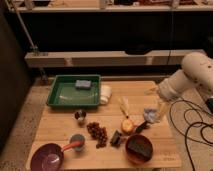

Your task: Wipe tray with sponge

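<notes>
- Sponge [83, 83] lies flat inside the tray [62, 96], in its far right part and close to the far rim. The tray sits at the far left corner of the bench [55, 127].
- Claw [160, 111] hangs over the right edge of the bench and points down. It is just beside the blue cloth [150, 115] and well apart from the tray. It stands wide and I see nothing in it.
- Step in hand, as I judge it: bring the claw across to the sponge and take it. No wiping is possible before that.
- For the way across, it is better to lift first and travel high along the far edge of the bench. The orange fruit [127, 125] and the small metal cup [80, 116] stand in the middle, and the white roll [105, 94] lies just beside the right rim of the tray.
- Come down straight from above, with the jaws across the short side of the sponge. The far rim is near, so a tilted approach may hit it.
- I think the sponge is soft. Close gently but deep enough, otherwise it may slip out when it is dragged.
- Do not close on the blue cloth by mistake, because it is not the tool.
- After the grip, press lightly and stroke toward the near left part of the tray, where its floor is bare. Too much pressure could push the light tray off the corner.
</notes>
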`<action>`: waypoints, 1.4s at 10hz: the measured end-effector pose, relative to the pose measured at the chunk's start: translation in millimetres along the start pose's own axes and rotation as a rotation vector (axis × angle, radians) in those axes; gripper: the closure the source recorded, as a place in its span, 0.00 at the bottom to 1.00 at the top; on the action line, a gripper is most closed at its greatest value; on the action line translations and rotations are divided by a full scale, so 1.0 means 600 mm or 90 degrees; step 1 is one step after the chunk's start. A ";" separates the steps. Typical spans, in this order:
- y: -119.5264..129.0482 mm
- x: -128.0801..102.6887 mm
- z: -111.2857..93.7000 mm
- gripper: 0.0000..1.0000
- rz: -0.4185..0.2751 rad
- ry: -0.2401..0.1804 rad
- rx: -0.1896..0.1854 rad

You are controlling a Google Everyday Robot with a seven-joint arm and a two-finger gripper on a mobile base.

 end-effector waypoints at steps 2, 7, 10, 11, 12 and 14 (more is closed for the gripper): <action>-0.035 -0.080 0.036 0.20 -0.059 0.017 0.019; -0.045 -0.103 0.047 0.20 -0.075 0.021 0.024; -0.043 -0.099 0.047 0.20 -0.072 0.021 0.025; -0.044 -0.100 0.047 0.20 -0.072 0.020 0.025; -0.047 -0.103 0.047 0.20 -0.078 0.018 0.030; -0.080 -0.131 0.045 0.20 -0.100 0.014 0.050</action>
